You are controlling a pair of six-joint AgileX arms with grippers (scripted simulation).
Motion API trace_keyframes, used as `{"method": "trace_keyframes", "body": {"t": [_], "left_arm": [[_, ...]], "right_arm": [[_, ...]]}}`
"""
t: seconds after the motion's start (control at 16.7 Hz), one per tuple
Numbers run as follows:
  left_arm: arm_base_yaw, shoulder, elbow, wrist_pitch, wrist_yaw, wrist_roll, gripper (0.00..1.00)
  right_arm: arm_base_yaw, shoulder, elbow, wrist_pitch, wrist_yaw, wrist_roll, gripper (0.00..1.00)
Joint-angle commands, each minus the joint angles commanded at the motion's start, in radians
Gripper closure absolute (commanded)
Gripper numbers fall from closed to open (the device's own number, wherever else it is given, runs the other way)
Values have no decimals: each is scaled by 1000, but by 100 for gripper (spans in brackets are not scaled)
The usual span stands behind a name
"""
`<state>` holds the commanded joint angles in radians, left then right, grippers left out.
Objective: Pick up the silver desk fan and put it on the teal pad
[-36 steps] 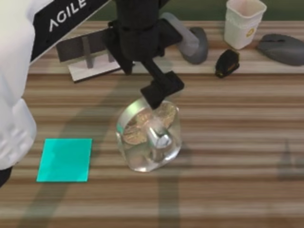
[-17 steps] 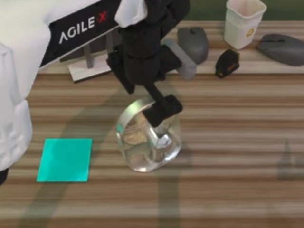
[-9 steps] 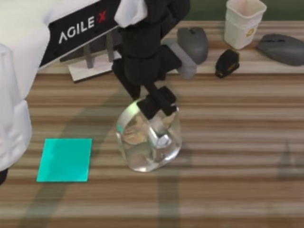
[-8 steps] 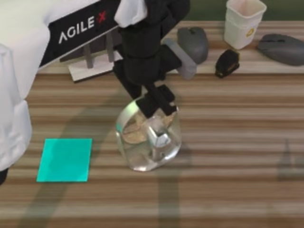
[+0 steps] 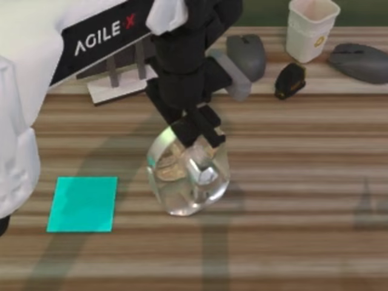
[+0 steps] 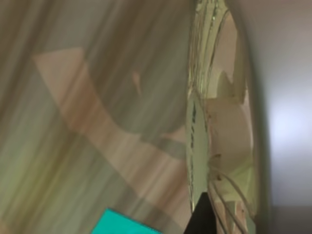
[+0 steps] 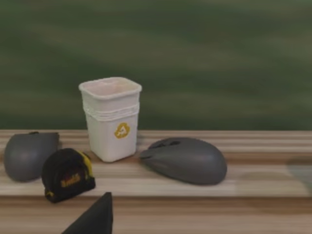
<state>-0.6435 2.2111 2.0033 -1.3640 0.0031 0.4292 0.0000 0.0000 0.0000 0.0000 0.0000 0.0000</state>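
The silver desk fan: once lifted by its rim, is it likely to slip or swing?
Slipping seems possible: the silver desk fan has a shiny, curved clear rim where the left gripper meets it. It looks rigid. Gripped at the upper edge, it may swing.

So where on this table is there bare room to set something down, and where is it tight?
Bare wood runs along the near edge below the pad and fan, and fills the right half below the tape measure. The far edge is crowded: stand, two mice, cup. The left gripper sits at the fan.
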Motion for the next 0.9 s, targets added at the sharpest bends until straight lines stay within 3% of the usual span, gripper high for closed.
{"method": "trace_keyframes", "body": {"t": [0.42, 0.9], "left_arm": [[2, 6, 17, -17, 0, 2, 100], [19, 39, 264, -225, 0, 0, 100]], "right_arm": [[0, 0, 0, 0, 0, 0, 0], [0, 0, 0, 0, 0, 0, 0]]}}
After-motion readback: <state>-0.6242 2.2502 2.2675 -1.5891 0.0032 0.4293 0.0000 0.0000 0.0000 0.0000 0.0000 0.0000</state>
